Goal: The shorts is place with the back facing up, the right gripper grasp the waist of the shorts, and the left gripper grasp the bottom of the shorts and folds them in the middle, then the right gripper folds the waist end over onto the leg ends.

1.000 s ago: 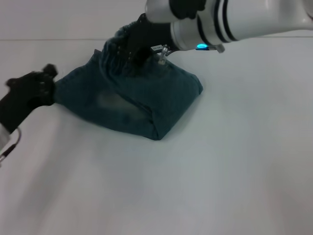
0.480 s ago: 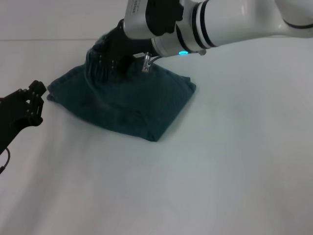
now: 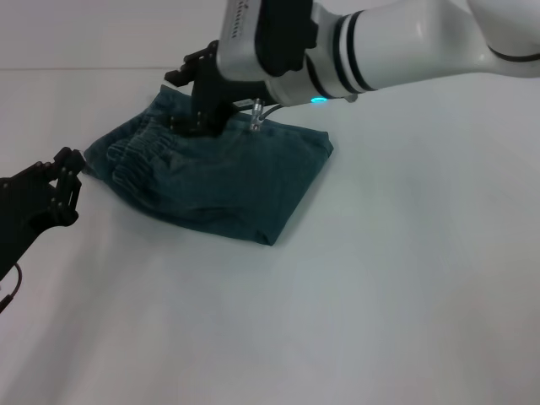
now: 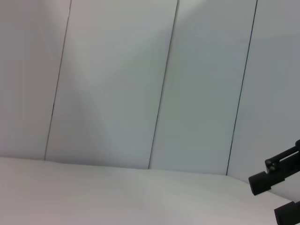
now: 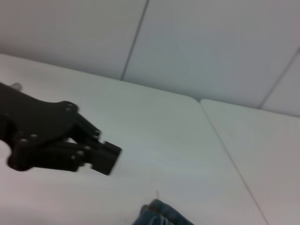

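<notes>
From the head view you see the shorts (image 3: 211, 177) folded on the table (image 3: 380, 295), waist (image 3: 135, 152) lying toward your left – the right gripper (image 3: 196, 97) sits above their far edge, fingers parted, gripping nothing. The left gripper (image 3: 59, 181) waits just beside the waist end – spread, empty. Left wrist view: wall, bare table and gripper fingers. Right wrist view: the left gripper (image 5: 91, 147), near a denim corner

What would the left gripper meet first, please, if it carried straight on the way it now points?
Probably the shorts. In the head view the left gripper sits just off their near corner, fingers aimed at the ruffled waist. Depth is unclear, so it might pass slightly above.
</notes>
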`<state>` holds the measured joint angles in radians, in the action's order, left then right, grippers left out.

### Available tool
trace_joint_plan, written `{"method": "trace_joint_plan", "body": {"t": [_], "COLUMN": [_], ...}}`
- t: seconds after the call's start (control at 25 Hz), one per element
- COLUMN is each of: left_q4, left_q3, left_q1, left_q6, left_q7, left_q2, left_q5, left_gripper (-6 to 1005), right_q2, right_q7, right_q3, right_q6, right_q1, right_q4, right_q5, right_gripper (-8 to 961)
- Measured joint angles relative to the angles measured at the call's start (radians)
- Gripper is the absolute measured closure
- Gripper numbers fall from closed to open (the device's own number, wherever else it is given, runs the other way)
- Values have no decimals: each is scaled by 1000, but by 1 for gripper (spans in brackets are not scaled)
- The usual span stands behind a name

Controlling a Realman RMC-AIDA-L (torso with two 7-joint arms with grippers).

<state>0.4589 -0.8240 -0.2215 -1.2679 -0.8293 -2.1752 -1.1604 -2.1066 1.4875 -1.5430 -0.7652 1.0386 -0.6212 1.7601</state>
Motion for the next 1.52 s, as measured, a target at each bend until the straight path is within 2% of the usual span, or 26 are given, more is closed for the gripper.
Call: {"method": "trace_joint_plan", "body": {"t": [0.04, 0.12, 0.16, 0.24, 0.52, 0.68, 0.88, 1.0, 1.08, 1.16, 1.24, 1.52], "left_q4": [0, 0, 2, 6, 45, 143, 188, 189, 187, 187, 187, 183], "left_q3": [0, 1, 3, 9, 52, 88, 158, 204, 250, 258, 261, 282], "left_q1": [0, 0, 0, -2, -13, -22, -50, -69, -94, -107, -117, -117], "left_q6": [-2, -12, -20, -38, -111, -141, -238, -304, -389, -415, -433, -421], "left_q7": [2, 4, 5, 7, -57, -217, -312, -335, -346, -351, -356, -357], "left_q2": [0, 1, 2, 4, 13, 19, 39, 52, 68, 75, 80, 77], "left_q5": [0, -7, -15, -46, -177, -362, -540, -603, -699, -741, -782, -805], "left_gripper": [917, 917, 916, 916, 706, 539, 422, 352, 305, 193, 82, 76], "right_q2": [2, 9, 9, 11, 14, 17, 12, 13, 14, 14, 14, 13], "right_q7": [3, 20, 20, 40, 82, -1, -200, -313, -386, -455, -476, -560], "right_q3": [3, 18, 18, 34, 67, 107, 115, 124, 143, 170, 178, 230], "right_q6": [2, 2, 2, -4, -106, -216, -286, -347, -379, -405, -412, -433], "right_q1": [-10, -84, -84, -168, -482, -621, -748, -781, -784, -780, -777, -777], "right_q4": [-5, -69, -69, -158, -385, -399, -345, -262, -191, -114, -97, -26], "right_q5": [-6, -26, -26, -32, -77, -169, -302, -376, -408, -430, -433, -438], "right_gripper": [581, 493, 450, 365, 57, 29, 29, 29, 29, 29, 29, 29]}}
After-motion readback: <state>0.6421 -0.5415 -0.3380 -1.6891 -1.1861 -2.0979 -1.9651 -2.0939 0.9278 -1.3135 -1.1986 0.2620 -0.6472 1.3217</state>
